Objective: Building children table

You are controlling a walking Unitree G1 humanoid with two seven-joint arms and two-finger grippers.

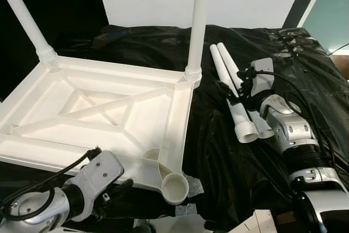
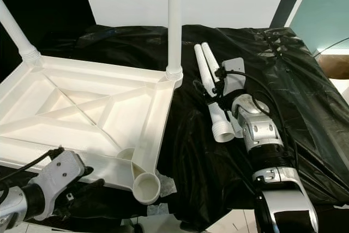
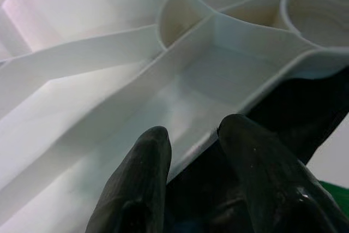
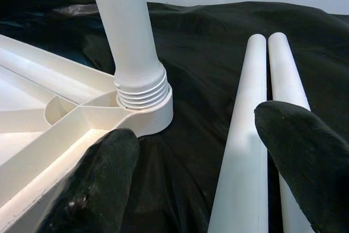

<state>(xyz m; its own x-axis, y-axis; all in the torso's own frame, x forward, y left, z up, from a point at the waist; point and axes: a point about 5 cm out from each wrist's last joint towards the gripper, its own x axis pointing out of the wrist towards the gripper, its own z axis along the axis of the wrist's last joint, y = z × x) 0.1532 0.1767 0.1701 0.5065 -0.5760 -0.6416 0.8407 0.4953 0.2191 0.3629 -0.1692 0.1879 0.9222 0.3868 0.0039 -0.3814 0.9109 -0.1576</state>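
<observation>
While the inverted white tabletop (image 1: 103, 113) lies on black plastic sheeting (image 1: 229, 156), the left gripper (image 3: 191, 151) sits at its near edge beside the empty corner socket (image 1: 175, 186), fingers slightly apart, gripping nothing. Further out, the right gripper (image 4: 212, 167) spreads wide over two loose legs (image 1: 234, 88), unclosed. Beyond, two screwed-in legs (image 1: 197, 23) stand upright.

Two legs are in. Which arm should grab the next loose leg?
Probably the right. Its hand is open right over the two loose legs on the black sheet. The left hand sits at the tabletop's near edge by the empty corner socket, well placed to steady it.
</observation>
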